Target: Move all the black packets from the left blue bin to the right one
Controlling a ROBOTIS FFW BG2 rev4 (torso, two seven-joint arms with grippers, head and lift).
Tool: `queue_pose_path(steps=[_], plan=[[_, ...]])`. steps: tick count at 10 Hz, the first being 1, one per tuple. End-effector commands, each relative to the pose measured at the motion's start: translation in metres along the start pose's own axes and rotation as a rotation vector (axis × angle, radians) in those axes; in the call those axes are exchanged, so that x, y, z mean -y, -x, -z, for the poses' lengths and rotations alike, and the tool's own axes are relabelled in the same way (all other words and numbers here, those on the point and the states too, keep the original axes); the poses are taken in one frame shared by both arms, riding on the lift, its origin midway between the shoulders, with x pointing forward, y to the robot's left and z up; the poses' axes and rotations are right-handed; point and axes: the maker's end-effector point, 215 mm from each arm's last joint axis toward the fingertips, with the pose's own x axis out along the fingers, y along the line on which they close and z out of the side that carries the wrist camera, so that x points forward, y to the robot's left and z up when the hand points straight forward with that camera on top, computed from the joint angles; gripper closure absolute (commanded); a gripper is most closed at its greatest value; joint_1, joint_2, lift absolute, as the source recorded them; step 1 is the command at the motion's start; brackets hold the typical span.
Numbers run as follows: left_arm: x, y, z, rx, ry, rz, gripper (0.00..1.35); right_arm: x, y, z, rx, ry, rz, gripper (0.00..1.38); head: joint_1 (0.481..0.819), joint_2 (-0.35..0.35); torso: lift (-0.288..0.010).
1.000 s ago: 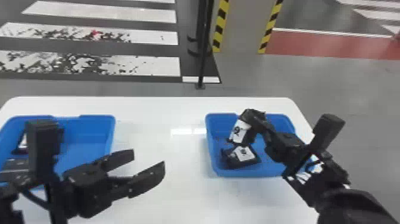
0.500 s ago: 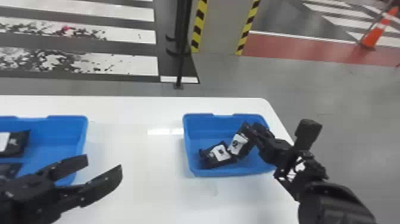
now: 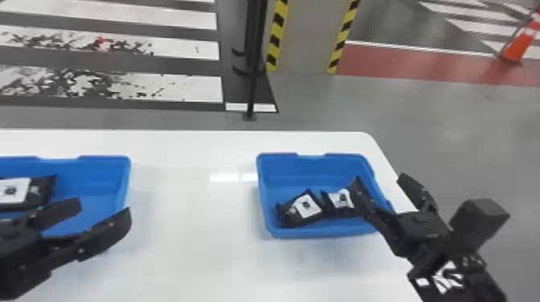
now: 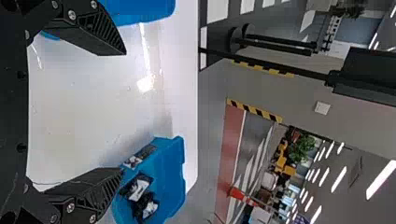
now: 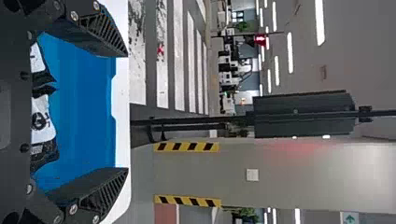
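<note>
Left blue bin: a smooth, shiny box with round corners, on the flat white table [image 3: 193, 257]. Call it home.
Black packet [image 3: 15, 190]: in home [image 3: 103, 162], at its far side. It looks soft and flat, with a white label. Its long way goes side to side.
Left claw [image 3: 104, 205]: by home's near right corner, fingers spread, with nothing in them. The packet is left of the tips and farther out. This claw is nearer, so I think it should swing back left, then reach down across the packet's short way.
Right claw [image 3: 379, 179]: far right of home, over the right bin [image 3: 281, 170], fingers wide apart, no packet in them.
Two packets [image 3: 307, 205]: in the right bin, side by side, black and crinkly with white labels.
More to move: the left arm hides part of home, so I cannot tell.
</note>
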Motion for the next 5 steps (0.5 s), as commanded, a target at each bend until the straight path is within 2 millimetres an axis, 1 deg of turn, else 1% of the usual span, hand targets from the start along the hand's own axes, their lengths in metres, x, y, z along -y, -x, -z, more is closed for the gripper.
queue_pose_path(steps=[1, 2, 3, 4, 5], plan=[[-0.049, 0.016, 0.000, -0.032, -0.023, -0.132, 0.17, -0.031, 0.023, -0.017, 0.049, -0.019, -0.033, 0.11, 0.695, -0.159, -0.140], [-0.072, 0.022, 0.001, -0.062, -0.041, -0.194, 0.17, -0.050, 0.036, -0.023, 0.064, -0.046, -0.054, 0.11, 0.695, -0.092, -0.140], [-0.095, 0.022, -0.001, -0.087, -0.053, -0.242, 0.17, -0.062, 0.045, -0.031, 0.081, -0.069, -0.068, 0.11, 0.695, -0.052, -0.140], [-0.120, 0.021, -0.001, -0.107, -0.050, -0.288, 0.17, -0.072, 0.052, -0.033, 0.087, -0.093, -0.075, 0.11, 0.695, 0.005, -0.140], [-0.150, 0.020, -0.006, -0.119, -0.047, -0.343, 0.17, -0.083, 0.056, -0.029, 0.079, -0.132, -0.086, 0.11, 0.695, 0.060, -0.140]])
